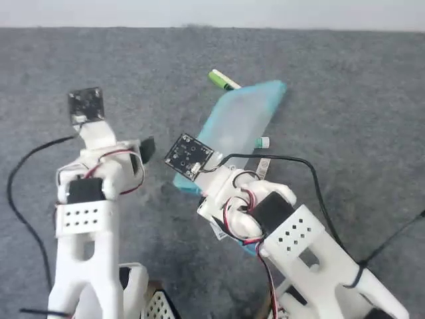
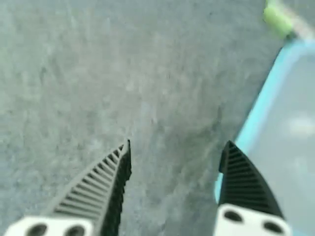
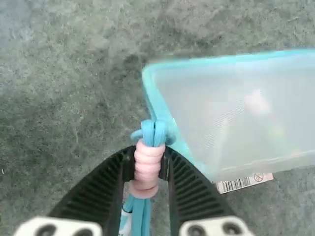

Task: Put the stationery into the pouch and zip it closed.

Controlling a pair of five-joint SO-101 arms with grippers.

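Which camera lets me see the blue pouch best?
The high view: the pouch lies there nearly whole, one end under an arm. The right wrist view shows a corner with the pink pull, which the right pincer grips. The left wrist view shows a blue edge beside the open left pincer.

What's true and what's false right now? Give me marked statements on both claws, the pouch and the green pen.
The right claw is shut on the pink zipper pull. True.
The left claw holds the green pen. False: it is open and empty, above the grey mat beside the pouch.
The green pen is wholly inside the pouch. False: its green end lies outside the pouch's edge.
The pouch has a blue rim. True.
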